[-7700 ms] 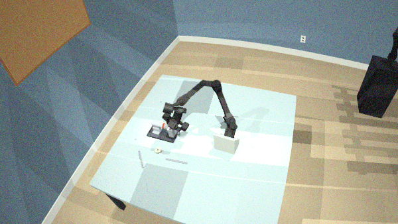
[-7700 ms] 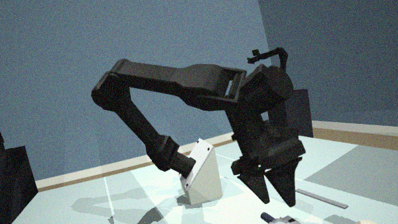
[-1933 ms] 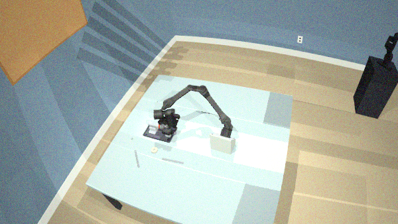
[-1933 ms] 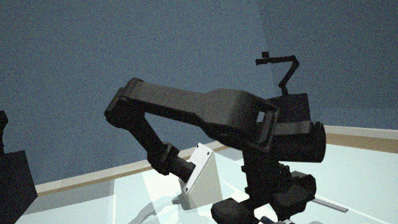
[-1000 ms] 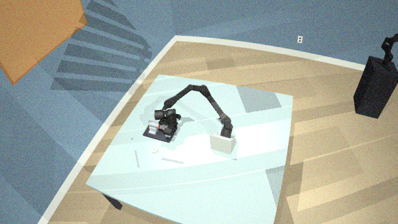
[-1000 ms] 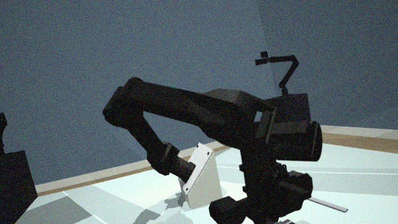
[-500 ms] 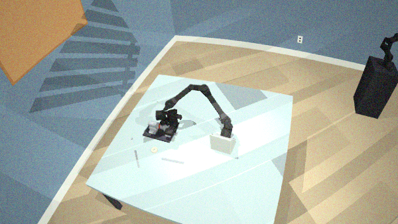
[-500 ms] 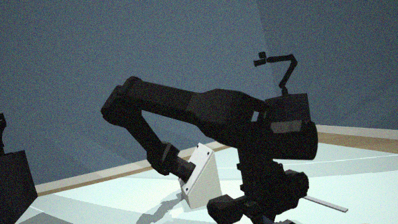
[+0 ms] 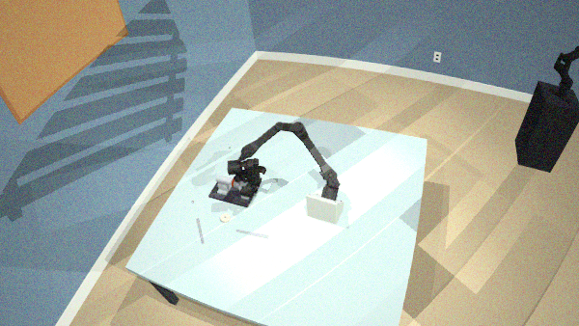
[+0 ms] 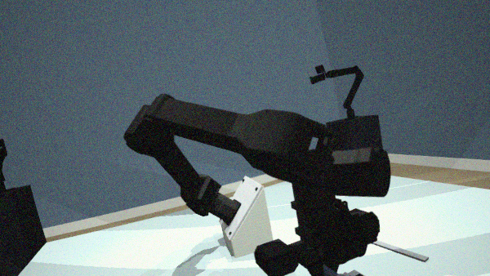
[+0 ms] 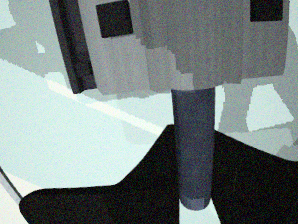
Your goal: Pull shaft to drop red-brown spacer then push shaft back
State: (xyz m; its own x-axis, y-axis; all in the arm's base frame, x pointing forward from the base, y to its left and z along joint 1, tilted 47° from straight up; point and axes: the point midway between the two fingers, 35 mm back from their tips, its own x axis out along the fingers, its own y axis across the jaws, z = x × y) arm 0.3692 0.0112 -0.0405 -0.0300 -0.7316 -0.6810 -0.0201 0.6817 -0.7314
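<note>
We see the shaft (image 11: 194, 145) in the wrist view, a dark blue-grey cylinder upright in the frame's middle, its rounded end towards the bottom. Our hand (image 9: 248, 180) (image 11: 181, 129) is closed on it, black fingers at either side. The shaft's upper end meets a grey block (image 11: 160, 55) with dark square recesses. From the top, a red-brown sliver (image 9: 233, 182) shows between a whitish block (image 9: 224, 185) and the hand, above a dark base plate (image 9: 218, 195) left of centre. We cannot tell how far the shaft sits in the housing.

Just below the plate in the top view, a pale ring (image 9: 221, 218) lies flat on the desk (image 9: 338, 270) (image 10: 122, 251); lower still are two thin grey strips, one steep (image 9: 200, 230), one nearly level (image 9: 252, 233). Our arm (image 9: 311, 149) (image 10: 269, 135) arches from a cream wedge (image 9: 323, 208) (image 10: 255, 229) right of them. The desk is pale aqua, with bright bands of light and soft shadows.

Around us, plank floor (image 9: 478, 193) runs to a white baseboard (image 9: 338, 62) and blue walls (image 9: 338, 29) (image 10: 82, 82). An orange panel (image 9: 58, 43) fills the upper left, slatted shadows beside it; a white outlet (image 9: 437, 57) sits upper right, and a black pedestal (image 9: 545, 130) stands at the right edge.
</note>
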